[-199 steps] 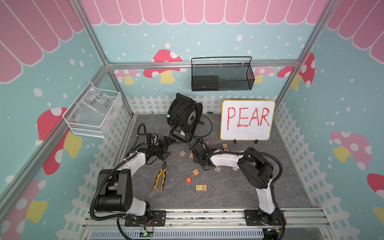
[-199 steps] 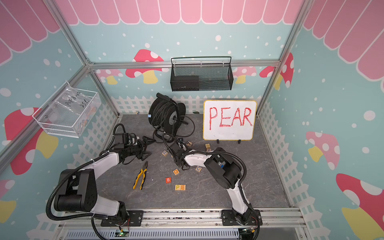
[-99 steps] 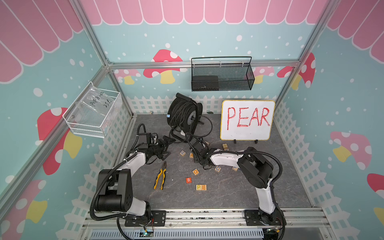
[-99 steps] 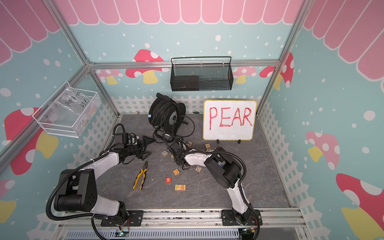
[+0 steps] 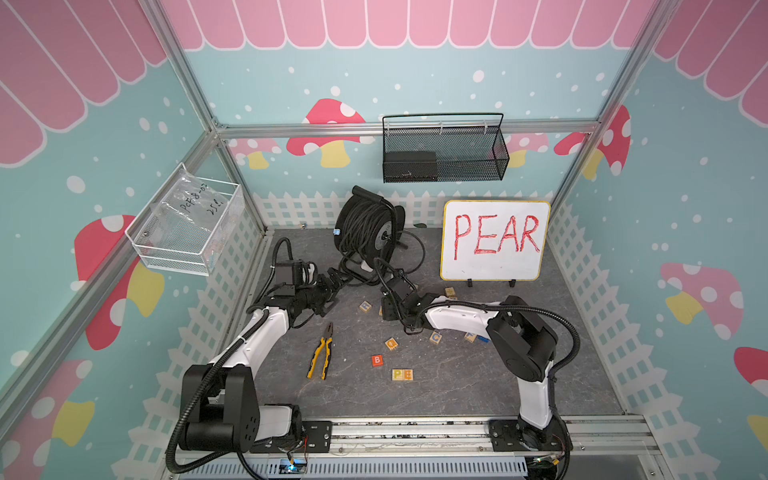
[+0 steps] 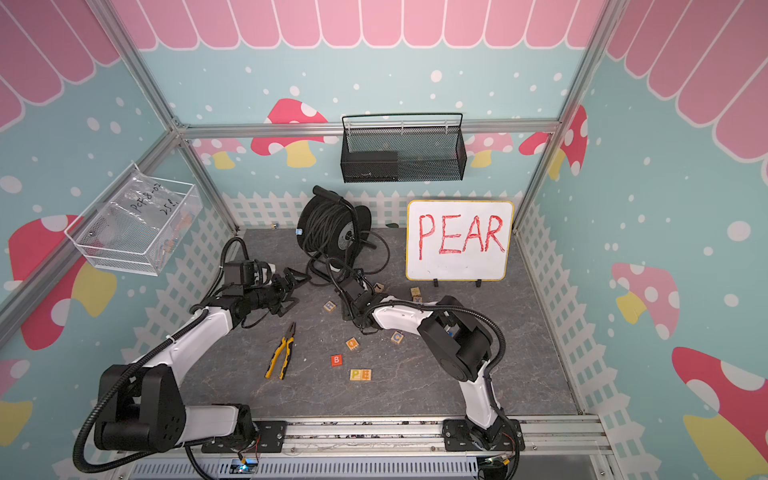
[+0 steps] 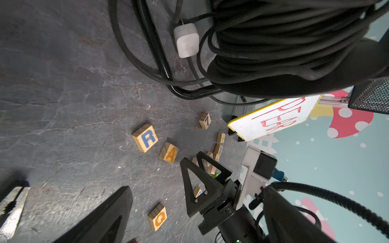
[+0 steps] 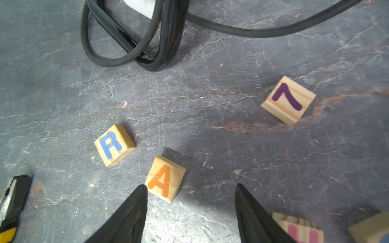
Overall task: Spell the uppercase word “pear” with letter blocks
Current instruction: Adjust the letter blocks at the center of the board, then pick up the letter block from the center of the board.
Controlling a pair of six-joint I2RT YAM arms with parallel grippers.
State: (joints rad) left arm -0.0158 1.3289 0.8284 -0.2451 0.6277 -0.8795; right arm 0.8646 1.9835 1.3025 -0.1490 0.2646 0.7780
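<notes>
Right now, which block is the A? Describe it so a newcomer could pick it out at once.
Start at the black cable reel at the back of the table; in front of it the right gripper hangs open. The A block lies flat by one fingertip, beside the R block. Its letter is orange, the R's blue.

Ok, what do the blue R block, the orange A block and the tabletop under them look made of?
Pale cube with blue R and pale cube with orange A: light wood, matte, grain lines on the sides; letters look painted or printed. Dark grey tabletop: stone-like veins and cracks, possibly slate, possibly a printed mat.
</notes>
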